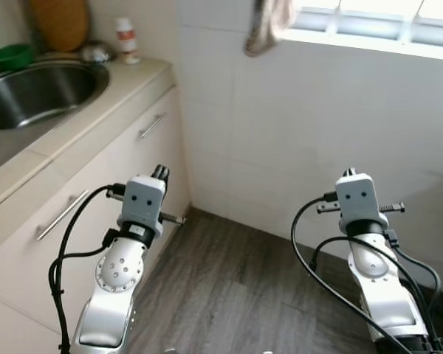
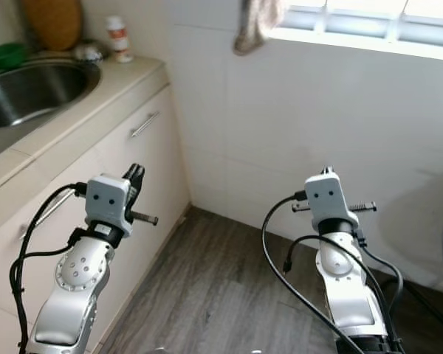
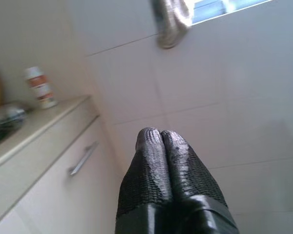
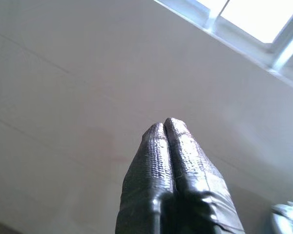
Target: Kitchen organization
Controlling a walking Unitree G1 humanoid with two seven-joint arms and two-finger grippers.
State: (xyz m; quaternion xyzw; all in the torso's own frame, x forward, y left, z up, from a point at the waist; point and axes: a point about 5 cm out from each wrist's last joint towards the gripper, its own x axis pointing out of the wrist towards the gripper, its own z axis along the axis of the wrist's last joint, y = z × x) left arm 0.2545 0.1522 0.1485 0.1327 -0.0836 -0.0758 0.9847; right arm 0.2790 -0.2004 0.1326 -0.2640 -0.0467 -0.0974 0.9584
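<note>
Up on the tabletop (image 1: 96, 99) to the robot's left sit the sink (image 1: 37, 92), a green bowl (image 1: 11, 55) and a small bottle (image 1: 126, 40). Left pincer (image 3: 160, 136) is nearer, pressed together, holding nothing. Right pincer (image 4: 165, 127) is pressed together too, facing the tiled wall (image 1: 317, 125). I'd guess the left arm goes first.

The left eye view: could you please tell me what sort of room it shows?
Most likely a home kitchen: a round stainless steel sink set in a beige countertop, cream cabinet doors with metal bar handles, white tiled wall.
</note>
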